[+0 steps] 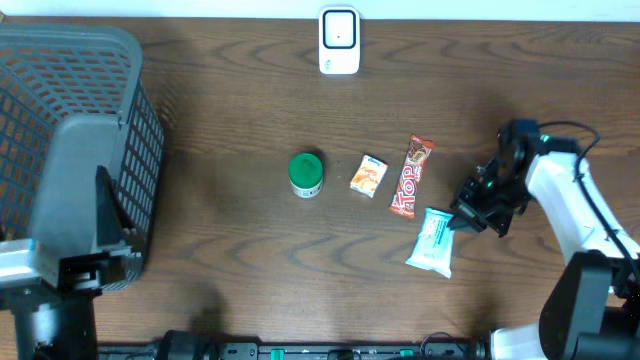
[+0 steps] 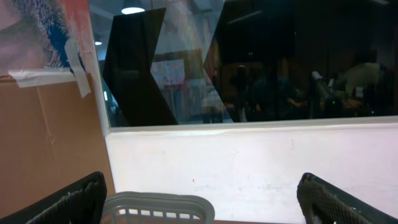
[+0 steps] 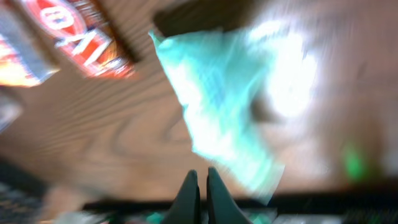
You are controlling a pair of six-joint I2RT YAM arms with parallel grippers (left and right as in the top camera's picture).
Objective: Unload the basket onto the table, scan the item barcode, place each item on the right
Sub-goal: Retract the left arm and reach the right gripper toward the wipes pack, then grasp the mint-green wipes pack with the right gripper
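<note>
Overhead, the red wrapper (image 1: 411,177) reads "Kop" in white. Right gripper (image 1: 460,218), jaws together, sits at two o'clock of the pale teal packet (image 1: 432,243); left gripper (image 2: 202,194) gapes wide, empty

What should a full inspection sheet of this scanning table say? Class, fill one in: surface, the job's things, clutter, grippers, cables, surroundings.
Surface: dark wooden table.
Job's things: white scanner at the far edge; green-lidded jar, small orange box and red snack bar in a loose row; pale blue packet lying just nearer than the bar.
Clutter: grey basket at the left end.
Grippers: right gripper shut at the packet's edge, too blurred to tell if it holds it; left gripper open over the basket rim.
Cables: black cable looping by the right arm.
Surroundings: white wall, dark window, taped cardboard.
</note>
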